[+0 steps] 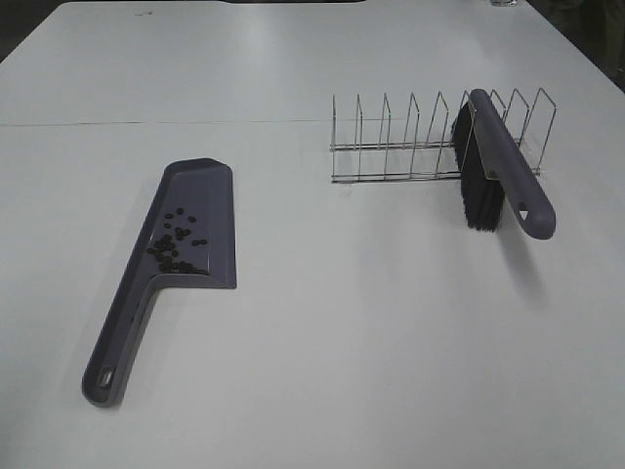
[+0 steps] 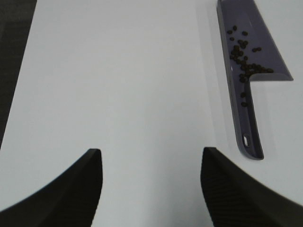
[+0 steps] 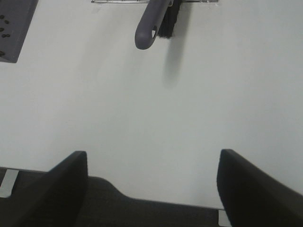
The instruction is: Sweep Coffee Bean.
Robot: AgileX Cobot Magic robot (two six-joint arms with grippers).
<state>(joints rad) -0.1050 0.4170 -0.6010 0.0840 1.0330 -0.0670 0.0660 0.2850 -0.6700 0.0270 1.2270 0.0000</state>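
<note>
A purple dustpan [image 1: 195, 220] lies on the white table at the left, handle toward the front. Coffee beans [image 1: 174, 246] lie in its pan; it also shows in the left wrist view [image 2: 246, 47] with beans [image 2: 241, 56] inside. A purple brush [image 1: 508, 171] with black bristles [image 1: 479, 191] rests in a wire rack [image 1: 410, 137] at the right, handle end showing in the right wrist view [image 3: 149, 26]. No arm shows in the exterior view. My left gripper [image 2: 149, 184] is open and empty, well apart from the dustpan. My right gripper [image 3: 151, 189] is open and empty near the table's front edge.
The white table [image 1: 342, 322] has a seam line [image 1: 146, 123] running across the back. The table's front edge [image 3: 156, 201] shows under my right gripper. A dark floor strip [image 2: 12, 56] lies beyond the table's side edge.
</note>
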